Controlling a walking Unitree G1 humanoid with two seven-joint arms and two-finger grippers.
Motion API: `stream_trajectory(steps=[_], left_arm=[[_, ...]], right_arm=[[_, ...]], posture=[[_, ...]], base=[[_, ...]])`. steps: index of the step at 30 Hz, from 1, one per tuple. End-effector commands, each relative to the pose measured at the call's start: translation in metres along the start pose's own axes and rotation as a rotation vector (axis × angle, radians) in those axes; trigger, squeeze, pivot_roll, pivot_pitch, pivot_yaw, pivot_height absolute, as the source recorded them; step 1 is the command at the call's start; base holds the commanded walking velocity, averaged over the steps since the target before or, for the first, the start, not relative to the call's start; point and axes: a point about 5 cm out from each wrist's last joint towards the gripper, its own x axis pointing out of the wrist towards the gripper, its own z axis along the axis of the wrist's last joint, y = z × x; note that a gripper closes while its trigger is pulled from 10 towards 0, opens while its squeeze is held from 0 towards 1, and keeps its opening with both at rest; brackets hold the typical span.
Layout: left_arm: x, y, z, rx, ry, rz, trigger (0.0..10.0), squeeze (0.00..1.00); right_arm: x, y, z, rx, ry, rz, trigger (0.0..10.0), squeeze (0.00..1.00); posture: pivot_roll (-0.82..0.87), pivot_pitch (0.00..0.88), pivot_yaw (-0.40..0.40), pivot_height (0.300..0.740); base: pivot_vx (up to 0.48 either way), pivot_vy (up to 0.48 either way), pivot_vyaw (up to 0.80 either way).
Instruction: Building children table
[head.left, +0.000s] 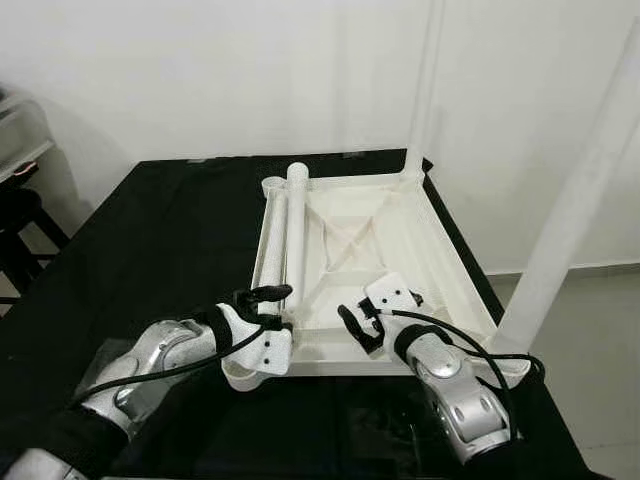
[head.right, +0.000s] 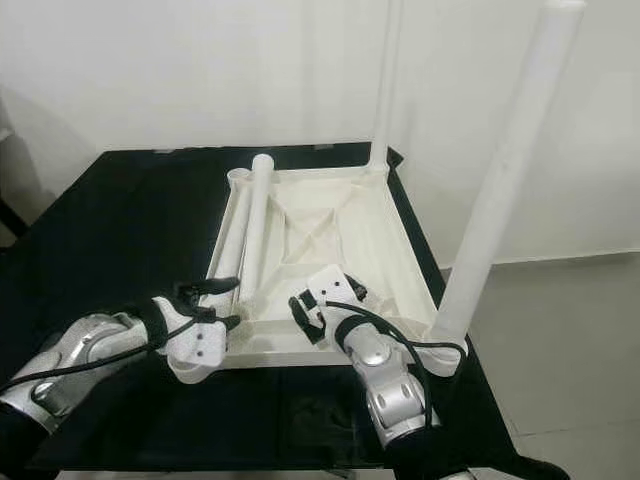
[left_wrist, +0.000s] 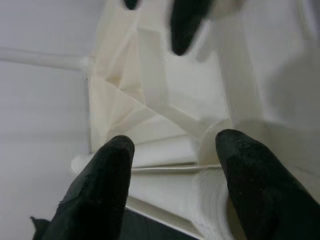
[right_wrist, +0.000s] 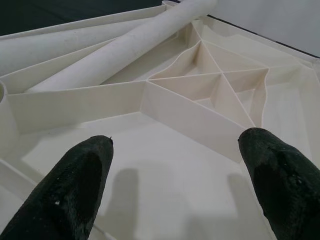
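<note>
A white plastic tabletop lies upside down on a black table. One white leg stands upright in its near right corner and another leg in the far right corner. Two loose legs lie side by side along its left inner edge. My left gripper is open at the near left corner, its fingers either side of the near ends of the lying legs. My right gripper is open above the near middle of the tabletop, on the near side of the crossed ribs.
The black table ends just right of the tabletop, where grey floor shows. A white wall stands close behind. Dark furniture sits at the far left. Bare black surface lies left of and in front of the tabletop.
</note>
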Motion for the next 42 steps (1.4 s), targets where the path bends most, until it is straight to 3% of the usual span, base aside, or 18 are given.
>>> stream_trajectory(steps=[1,9,17,23,28,38,42], left_arm=[[-0.004,-0.003,-0.006,0.024,0.01,-0.064,10.0,0.0],[-0.014,0.003,-0.02,0.042,0.052,-0.1,10.0,0.0],[-0.01,0.0,-0.033,0.052,0.117,-0.088,10.0,0.0],[0.006,0.006,-0.031,0.057,0.125,-0.016,10.0,0.0],[0.016,0.003,-0.03,0.044,0.121,-0.019,10.0,0.0],[0.024,0.002,-0.04,0.095,0.189,-0.014,10.0,0.0],[0.028,0.002,-0.041,0.037,0.235,0.061,10.0,0.0]], right_arm=[[-0.002,0.002,-0.006,0.027,0.028,0.002,10.0,0.0],[-0.004,0.003,-0.005,0.036,0.033,0.002,10.0,0.0],[-0.004,0.003,-0.005,0.04,0.037,0.004,10.0,0.0],[-0.003,0.003,-0.005,0.034,0.041,0.003,10.0,0.0],[-0.003,0.003,-0.005,0.029,0.043,0.004,10.0,0.0],[-0.003,0.002,-0.004,0.024,0.044,0.001,10.0,0.0],[-0.002,0.003,-0.004,0.025,0.044,-0.001,10.0,0.0]], posture=[[-0.06,0.07,0.039,0.74],[-0.06,0.079,0.043,0.74],[-0.07,0.083,0.044,0.74],[-0.07,0.081,0.043,0.74],[-0.07,0.079,0.042,0.74],[-0.07,0.08,0.049,0.74],[-0.07,0.08,0.053,0.74]], base=[[0.0,0.0,0.0],[0.0,0.0,0.0],[0.0,0.0,0.0],[0.0,0.0,0.0],[0.0,0.0,0.0],[0.0,0.0,0.0],[0.0,0.0,0.0]])
